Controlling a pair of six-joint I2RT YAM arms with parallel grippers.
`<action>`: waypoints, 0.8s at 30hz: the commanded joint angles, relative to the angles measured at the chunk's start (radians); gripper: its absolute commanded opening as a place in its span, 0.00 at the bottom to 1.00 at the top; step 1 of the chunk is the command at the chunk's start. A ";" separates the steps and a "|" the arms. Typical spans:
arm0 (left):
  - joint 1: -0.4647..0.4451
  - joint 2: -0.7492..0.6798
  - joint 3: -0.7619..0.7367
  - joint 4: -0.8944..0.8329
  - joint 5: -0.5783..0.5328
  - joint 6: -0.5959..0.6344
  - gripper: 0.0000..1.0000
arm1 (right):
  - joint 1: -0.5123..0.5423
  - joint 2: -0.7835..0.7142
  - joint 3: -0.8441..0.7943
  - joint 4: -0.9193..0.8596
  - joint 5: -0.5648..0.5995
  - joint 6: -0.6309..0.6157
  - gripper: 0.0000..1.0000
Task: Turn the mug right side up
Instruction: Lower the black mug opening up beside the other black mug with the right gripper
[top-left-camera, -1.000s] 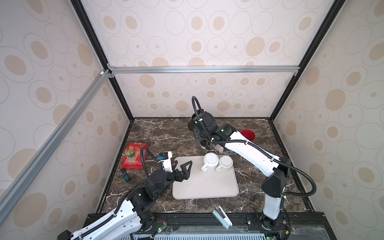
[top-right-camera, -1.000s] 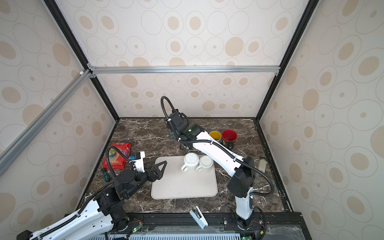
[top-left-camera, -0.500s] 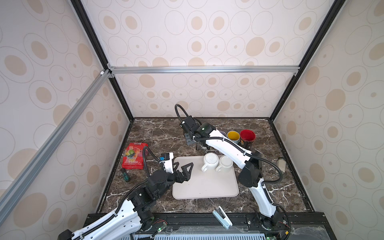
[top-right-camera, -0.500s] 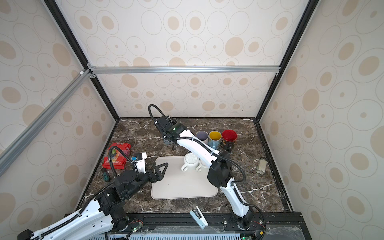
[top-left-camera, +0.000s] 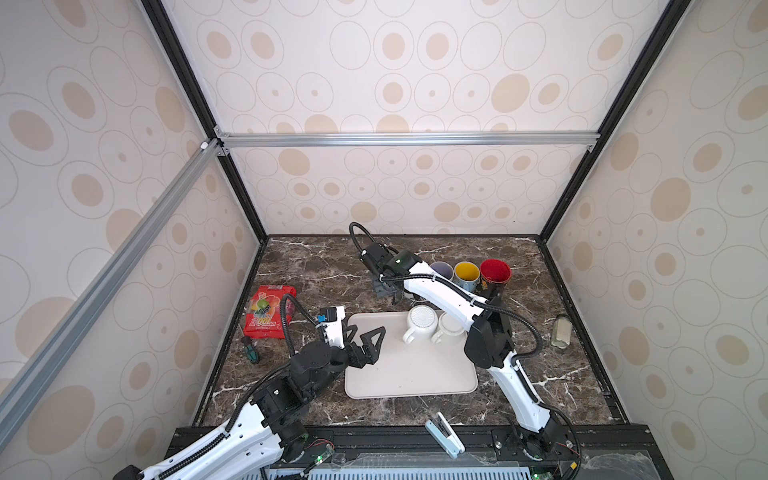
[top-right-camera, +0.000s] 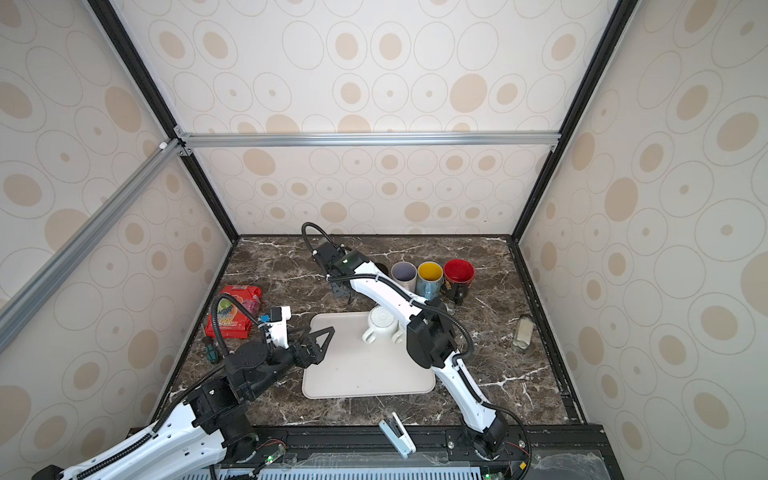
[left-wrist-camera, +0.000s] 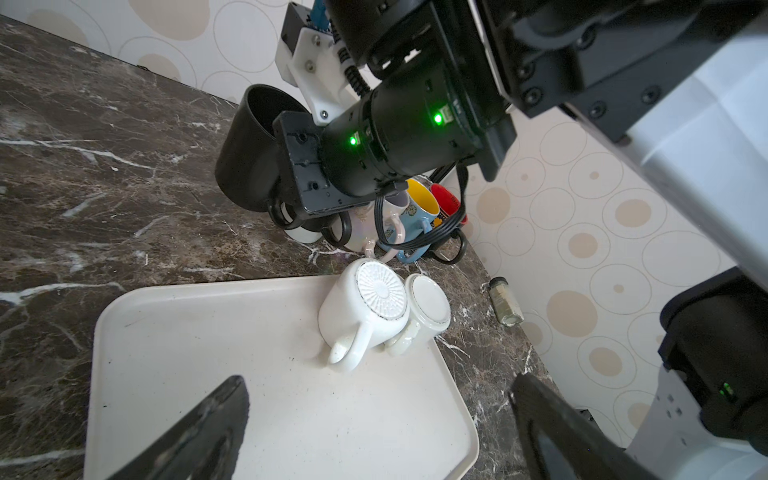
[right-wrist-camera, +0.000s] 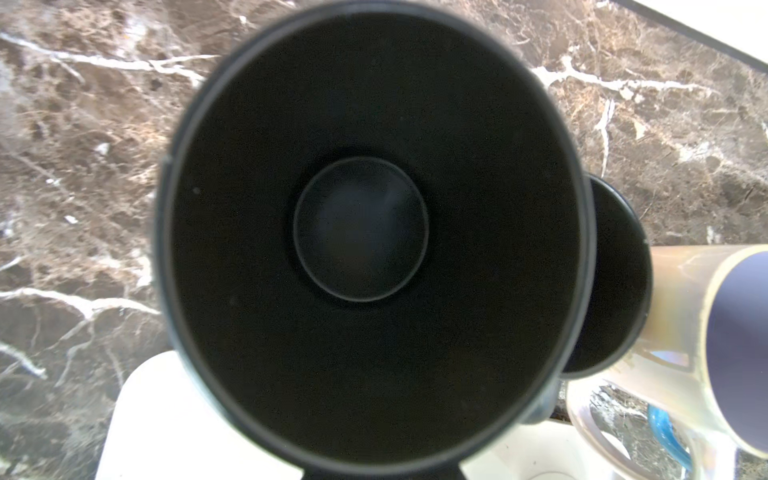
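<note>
Gripping the black mug by its handle side, the right gripper holds it mouth-up above the marble, behind the tray. Judged rigid, glazed, slippery and breakable; handle or rim offers the surest hold. The left gripper hangs spread wide, empty, over the tray's left edge.

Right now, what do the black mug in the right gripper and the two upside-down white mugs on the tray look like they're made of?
Black mug: matte, no sheen inside or out; coated ceramic or plastic, can't tell. Larger white mug: glossy, glazed ceramic by its shine and ribbed unglazed base. Smaller white mug: likewise glossy, probably ceramic. Tray: dull cream, likely plastic.
</note>
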 joint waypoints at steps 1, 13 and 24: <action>0.009 -0.011 -0.005 -0.008 -0.006 0.019 0.99 | -0.010 0.004 0.019 0.033 0.019 0.030 0.00; 0.008 -0.036 -0.016 -0.021 -0.014 0.023 0.99 | -0.018 0.052 0.014 0.039 0.039 0.059 0.00; 0.009 -0.060 -0.026 -0.034 -0.015 0.018 0.99 | -0.020 0.081 0.008 0.042 0.043 0.082 0.00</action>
